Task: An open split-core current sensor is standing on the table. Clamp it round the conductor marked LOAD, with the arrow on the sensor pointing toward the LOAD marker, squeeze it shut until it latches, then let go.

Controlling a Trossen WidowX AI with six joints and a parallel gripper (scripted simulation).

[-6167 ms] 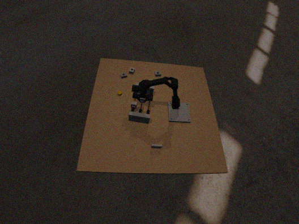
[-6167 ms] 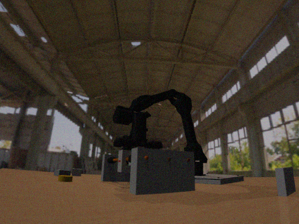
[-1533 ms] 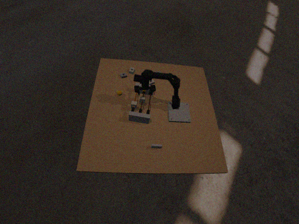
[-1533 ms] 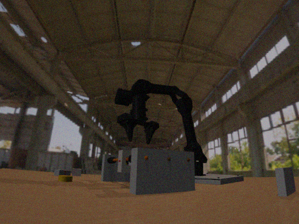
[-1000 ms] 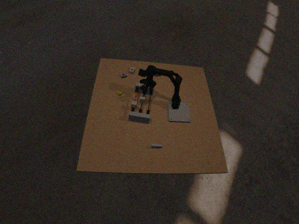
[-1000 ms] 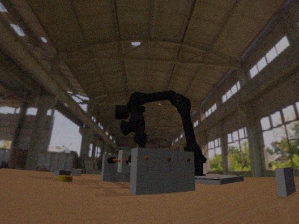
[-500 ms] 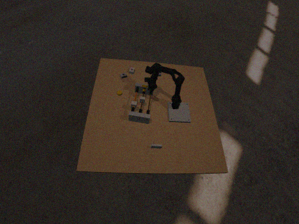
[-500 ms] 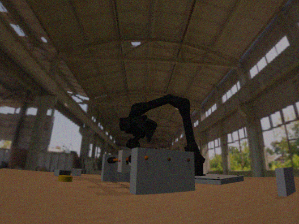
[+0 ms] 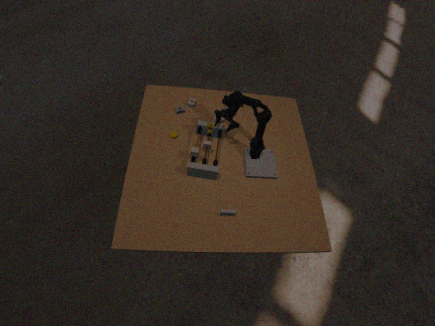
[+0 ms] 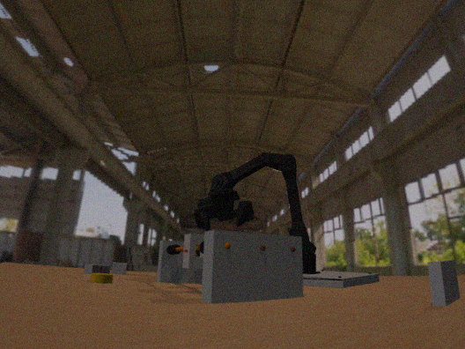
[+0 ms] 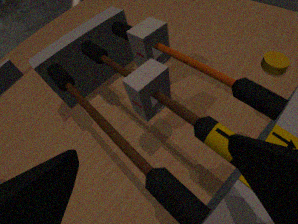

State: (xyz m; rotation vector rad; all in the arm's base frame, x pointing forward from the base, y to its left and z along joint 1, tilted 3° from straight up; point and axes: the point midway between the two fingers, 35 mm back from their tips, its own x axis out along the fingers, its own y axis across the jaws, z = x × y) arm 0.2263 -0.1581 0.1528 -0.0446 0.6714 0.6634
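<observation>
Three conductors run between two grey end blocks: an orange one (image 11: 197,65), a brown middle one (image 11: 175,106) and a brown outer one (image 11: 110,132). A pale box (image 9: 207,145) (image 11: 147,90) sits around the middle conductor. Another pale box (image 9: 194,152) (image 11: 149,41) sits around the orange one. Yellow markings (image 9: 210,127) (image 11: 220,141) with black marks are at the middle conductor's back end; no lettering is legible. My gripper (image 9: 222,128) (image 11: 154,149) is open, low by the back end block, its fingers tilted. I cannot identify the open sensor.
The front end block (image 9: 203,170) (image 10: 253,269) (image 11: 75,37) is tall. A yellow disc (image 9: 174,135) (image 10: 101,278) (image 11: 275,62) lies left of the rack. Two small pale pieces (image 9: 192,102) (image 9: 180,109) lie behind it. A grey block (image 9: 227,212) (image 10: 442,282) stands in front.
</observation>
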